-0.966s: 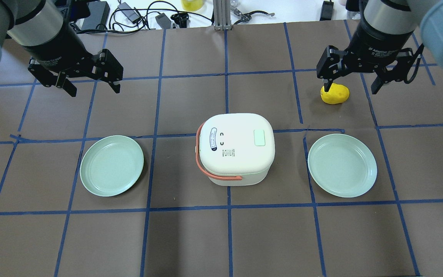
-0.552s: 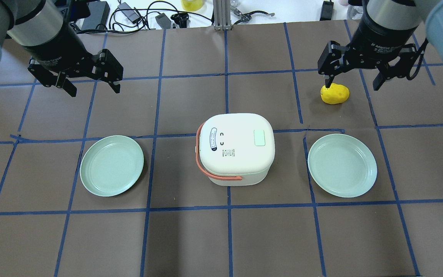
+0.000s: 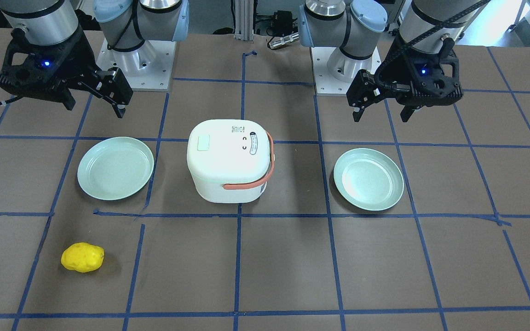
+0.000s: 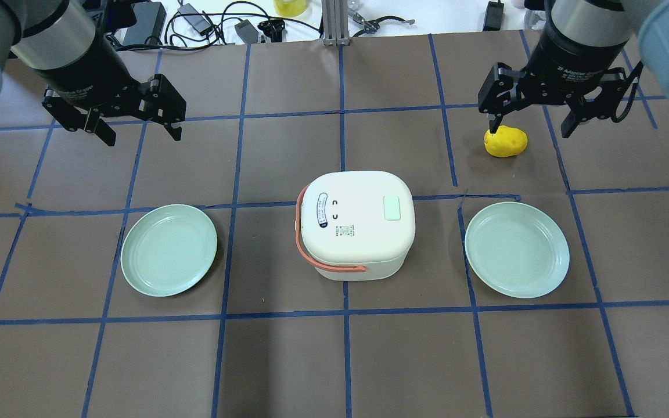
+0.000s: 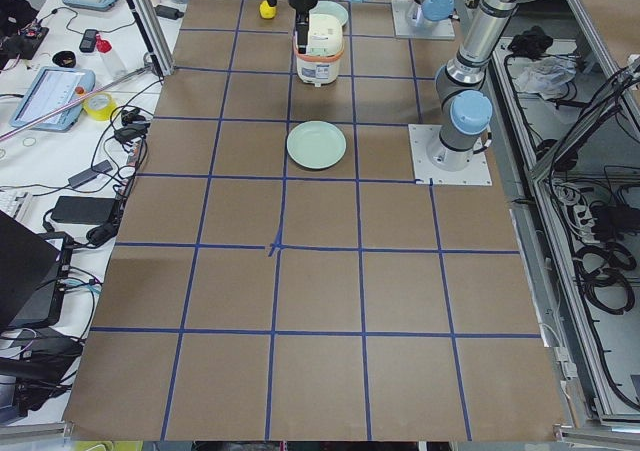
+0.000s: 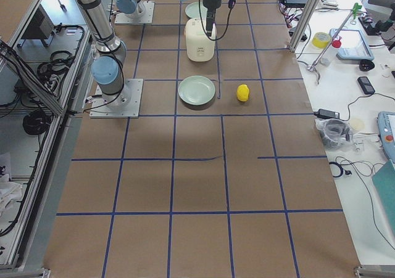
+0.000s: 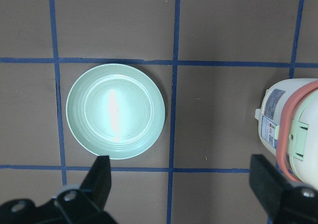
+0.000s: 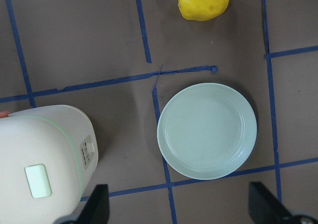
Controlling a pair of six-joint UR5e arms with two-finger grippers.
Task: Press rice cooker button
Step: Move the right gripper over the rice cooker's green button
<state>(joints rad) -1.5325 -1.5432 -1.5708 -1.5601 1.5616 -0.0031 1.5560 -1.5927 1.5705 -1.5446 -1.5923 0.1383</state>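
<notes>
The white rice cooker with an orange handle stands at the table's middle, lid closed. A pale green rectangular button sits on its lid, toward the robot's right; it also shows in the front view and the right wrist view. My left gripper is open and empty, high over the far left, above and beyond the left plate. My right gripper is open and empty, high over the far right. Neither gripper touches the cooker.
Two pale green plates flank the cooker, the right one below my right gripper. A yellow lumpy object lies on the table at the far right. Blue tape lines grid the brown table. Cables and tools lie beyond the far edge.
My right gripper has barely moved. The left gripper, cooker, plates and yellow object have not moved.
</notes>
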